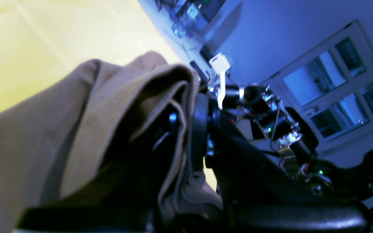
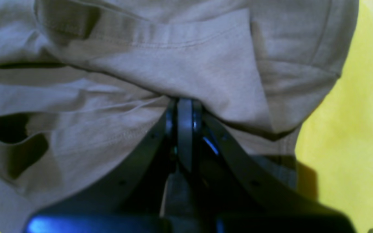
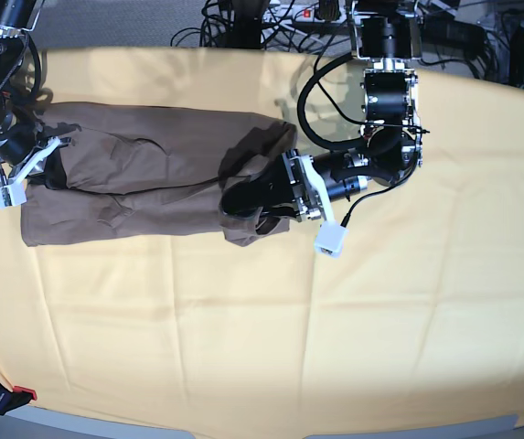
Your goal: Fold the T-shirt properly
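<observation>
**Both claws pinch the T-shirt at opposite ends**

We see the T-shirt (image 3: 143, 178) lying as a long brown band across the upper part of the yellow cloth (image 3: 271, 338), with one claw gripping each end.

The right gripper (image 2: 185, 108) has its jaws pressed together on a fold of the brown fabric. In the right wrist view the two dark fingers (image 2: 154, 152) converge to a point, and the cloth bunches directly above and to either side of that point. A stitched hem runs across the fabric above the claw, and a dark pocket of shadow opens in the folds off to the claw's left. Bare yellow cloth shows beyond the shirt on the claw's right. In the base view this claw sits at the shirt's end nearest the edge of the picture, with its white fitting (image 3: 24, 174) just beside the fabric.

The left gripper (image 3: 260, 194) is narrowed on the other end of the shirt. In the left wrist view the brown fabric (image 1: 86, 129) drapes thickly over and around the jaws, hiding most of them; layers of cloth hang in front of the claw and wrap both sides. From the base view the fabric at this end is gathered into a raised, rumpled lump around the claw, with a small flap falling just below it. Between the two claws the shirt lies creased on the cloth.
</observation>
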